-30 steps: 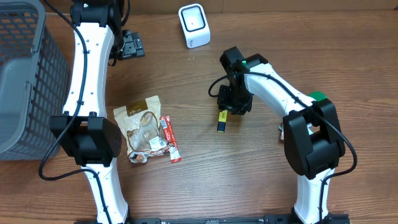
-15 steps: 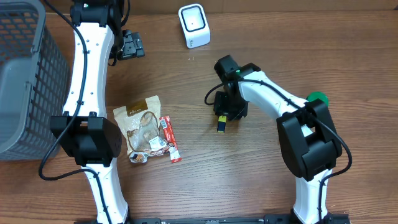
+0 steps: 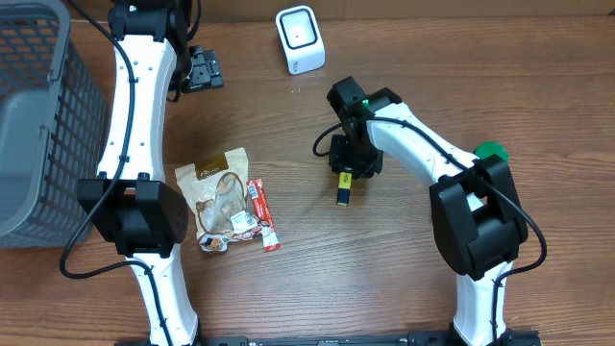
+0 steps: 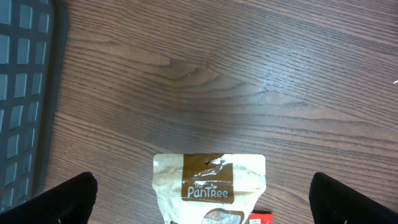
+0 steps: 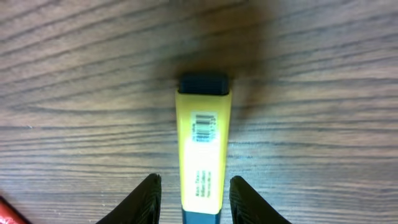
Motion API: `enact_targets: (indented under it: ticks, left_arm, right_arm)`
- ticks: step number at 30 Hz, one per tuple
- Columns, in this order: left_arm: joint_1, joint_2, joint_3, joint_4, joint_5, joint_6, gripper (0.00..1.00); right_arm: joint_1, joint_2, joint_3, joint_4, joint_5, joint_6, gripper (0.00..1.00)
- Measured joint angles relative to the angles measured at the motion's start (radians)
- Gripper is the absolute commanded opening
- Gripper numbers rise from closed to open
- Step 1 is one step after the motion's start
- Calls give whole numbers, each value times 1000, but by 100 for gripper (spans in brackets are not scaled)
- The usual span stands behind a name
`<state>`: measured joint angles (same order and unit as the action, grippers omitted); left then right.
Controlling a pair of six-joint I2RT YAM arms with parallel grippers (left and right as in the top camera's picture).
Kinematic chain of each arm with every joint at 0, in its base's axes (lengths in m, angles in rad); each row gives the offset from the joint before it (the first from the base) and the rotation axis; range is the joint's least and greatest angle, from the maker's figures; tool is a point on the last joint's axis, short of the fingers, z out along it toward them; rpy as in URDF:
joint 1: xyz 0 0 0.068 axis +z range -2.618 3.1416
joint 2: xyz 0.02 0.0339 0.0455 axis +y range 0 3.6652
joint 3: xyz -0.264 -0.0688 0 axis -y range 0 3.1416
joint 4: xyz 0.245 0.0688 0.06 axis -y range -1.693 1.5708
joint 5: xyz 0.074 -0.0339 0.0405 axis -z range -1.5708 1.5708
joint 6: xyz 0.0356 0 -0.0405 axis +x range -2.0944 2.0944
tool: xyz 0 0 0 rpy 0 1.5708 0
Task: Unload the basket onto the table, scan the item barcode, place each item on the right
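The right pincer (image 5: 196, 182) is hanging low over the table (image 3: 404, 279), its two fingers half-closed and straddling the barrel of a yellow highlighter (image 5: 203, 149) near its cap. The pads are not actually biting the barrel, since a sliver of wood is showing on each side. The highlighter is running out from between the fingers with its dark tail end pointing away from the pincer and its barcode label (image 5: 205, 127) facing up. That is likely why the pincer is taking it near the cap: the code is showing clear of the fingers for the reader.

The white scanner (image 3: 300, 38) is standing well ahead of the pincer and to its left, with only bare wood lying between, so nothing appears to be blocking a carry. Far to the pincer's left, a snack pouch (image 3: 217, 197) and a red packet (image 3: 262, 216) are lying side by side, with a grey basket (image 3: 34, 115) sitting beyond them. A green object (image 3: 492, 150) is peeking out to the pincer's right. The left pincer (image 3: 204, 69) is hovering spread wide, grasping nothing.
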<state>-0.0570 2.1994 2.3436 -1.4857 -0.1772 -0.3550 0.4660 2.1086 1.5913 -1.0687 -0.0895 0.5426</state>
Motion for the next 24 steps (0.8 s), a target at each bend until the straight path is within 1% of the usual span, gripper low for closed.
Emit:
enact_targets:
  ticks: [8,11,18,21,24]
  left_arm:
    - [0,0,0,0,0,0,100]
    - [0,0,0,0,0,0,100]
    - [0,0,0,0,0,0,100]
    - [0,0,0,0,0,0,100]
    - [0,0,0,0,0,0,100]
  right_arm:
    - [-2,0,0,-20,29,-13,36]
    - [-2,0,0,-8,37,-16,33]
    - [3,0,-29,16,42,-19,33]
    - [9,0,-42,33,43,-19,31]
    - [13,0,-64,75,42,-19,25]
